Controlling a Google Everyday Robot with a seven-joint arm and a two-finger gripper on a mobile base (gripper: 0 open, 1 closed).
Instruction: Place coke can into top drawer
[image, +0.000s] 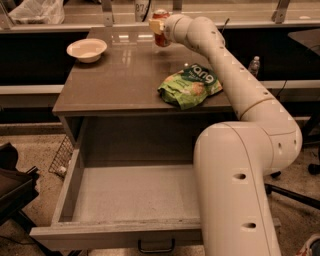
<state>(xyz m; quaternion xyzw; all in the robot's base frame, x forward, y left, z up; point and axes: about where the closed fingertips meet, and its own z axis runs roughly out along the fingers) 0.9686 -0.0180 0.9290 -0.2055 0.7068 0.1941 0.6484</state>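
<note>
The red coke can (161, 36) stands out at the far edge of the cabinet top (115, 80), right of centre. My gripper (158, 26) reaches across the top from the right and is shut on the can near its upper part. The can looks slightly raised off the surface. The top drawer (75, 185) is pulled wide open below the cabinet top, and what shows of its grey inside is empty. Its front panel with the dark handle (156, 246) is at the bottom of the view. My arm hides the drawer's right part.
A white bowl (87, 49) sits at the far left of the cabinet top. A green chip bag (190, 86) lies at the right, under my arm. A water bottle (254, 65) stands beyond the right side. A wire basket (62, 155) and a dark chair (12, 190) are on the floor at left.
</note>
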